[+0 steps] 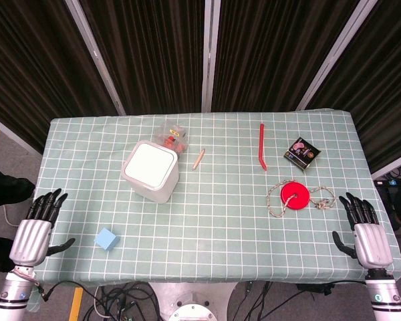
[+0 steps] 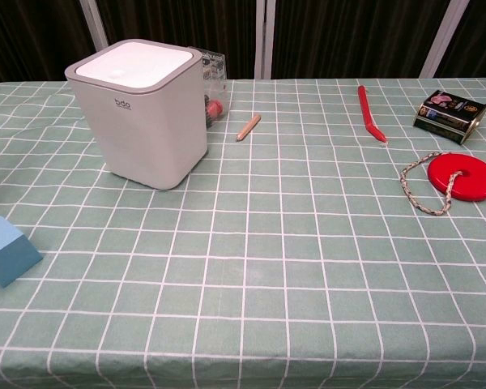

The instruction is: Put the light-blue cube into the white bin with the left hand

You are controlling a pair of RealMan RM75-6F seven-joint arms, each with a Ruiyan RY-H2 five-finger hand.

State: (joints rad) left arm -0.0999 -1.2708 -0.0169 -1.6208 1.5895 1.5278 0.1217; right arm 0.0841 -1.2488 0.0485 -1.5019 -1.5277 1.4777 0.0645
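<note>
The light-blue cube (image 1: 106, 239) (image 2: 7, 250) lies on the green checked cloth near the table's front left. The white bin (image 1: 151, 171) (image 2: 141, 111) stands upright further back and to the right of it. My left hand (image 1: 39, 224) hovers at the table's left edge, left of the cube and apart from it, with fingers spread and nothing in it. My right hand (image 1: 364, 231) hovers at the front right corner, fingers also spread and empty. Neither hand shows in the chest view.
A clear box with red pieces (image 1: 172, 136) sits just behind the bin. A pencil (image 1: 198, 158), a red stick (image 1: 261, 146), a dark packet (image 1: 301, 152) and a red disc on a rope (image 1: 295, 195) lie across the right half.
</note>
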